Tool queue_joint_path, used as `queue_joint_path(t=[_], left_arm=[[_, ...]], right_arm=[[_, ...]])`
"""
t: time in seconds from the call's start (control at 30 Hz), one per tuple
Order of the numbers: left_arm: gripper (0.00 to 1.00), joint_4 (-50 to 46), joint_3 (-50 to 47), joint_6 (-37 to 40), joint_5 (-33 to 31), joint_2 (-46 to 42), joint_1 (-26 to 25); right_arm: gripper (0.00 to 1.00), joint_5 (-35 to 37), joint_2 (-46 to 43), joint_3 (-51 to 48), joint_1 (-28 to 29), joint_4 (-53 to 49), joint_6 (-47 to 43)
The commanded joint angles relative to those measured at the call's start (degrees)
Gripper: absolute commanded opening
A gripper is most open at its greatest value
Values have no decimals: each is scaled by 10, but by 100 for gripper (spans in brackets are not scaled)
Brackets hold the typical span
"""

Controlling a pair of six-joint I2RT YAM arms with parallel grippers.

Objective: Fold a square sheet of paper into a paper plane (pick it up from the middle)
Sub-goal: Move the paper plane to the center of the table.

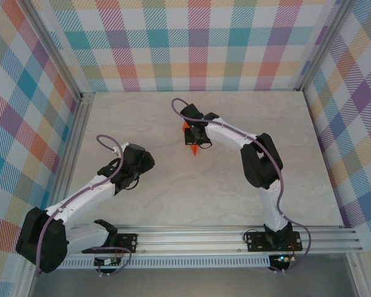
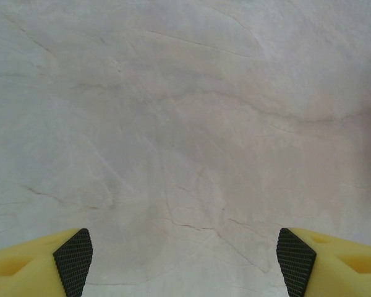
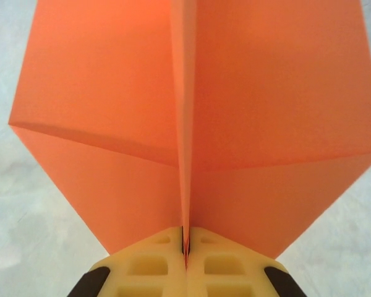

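We log paper plane (image 3: pixel 111 105) well advanced: centre ridge raised, 2 wings spread, diagonal creases set. Right gripper (image 3: pixel 186 250) clenched on ridge at 1 end, plane near middle of marble tabletop (image 1: pixel 142 117); lifted or resting, we cannot tell. Left gripper (image 2: pixel 184 263) released, jaws wide, nothing between, well apart from plane. Our judgement: folding mostly done; left: any last wing shaping, set-down.

Pale marble-look table (image 1: pixel 198 185), pastel plaid walls (image 1: pixel 198 43), aluminium frame rail (image 1: pixel 191 234)
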Motion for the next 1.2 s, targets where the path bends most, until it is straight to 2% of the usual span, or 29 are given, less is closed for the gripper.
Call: queue_joint_path(t=[0.0, 0.3, 0.5, 0.67, 0.83, 0.97, 1.03, 1.17], left_arm=[[83, -33, -9, 4, -21, -13, 10], [85, -39, -6, 5, -18, -12, 12], [85, -52, 7, 11, -25, -11, 14], [86, -87, 44, 34, -45, -13, 19], [87, -117, 90, 68, -76, -15, 34], [92, -112, 108, 127, -94, -32, 56], [100, -102, 110, 155, -110, -42, 69], [100, -55, 94, 215, -145, -56, 93]], right_arm=[[6, 20, 34, 46, -4, -51, 13], [10, 6, 95, 94, -9, -86, 9], [17, -6, 84, 100, -9, -93, 6], [34, -2, -8, 82, -9, -84, 2], [58, 45, -130, 24, -9, -66, -5], [73, 115, -235, -60, -22, -26, -30], [80, 148, -279, -103, -43, -6, -40], [99, 187, -377, -228, -97, 88, -69]])
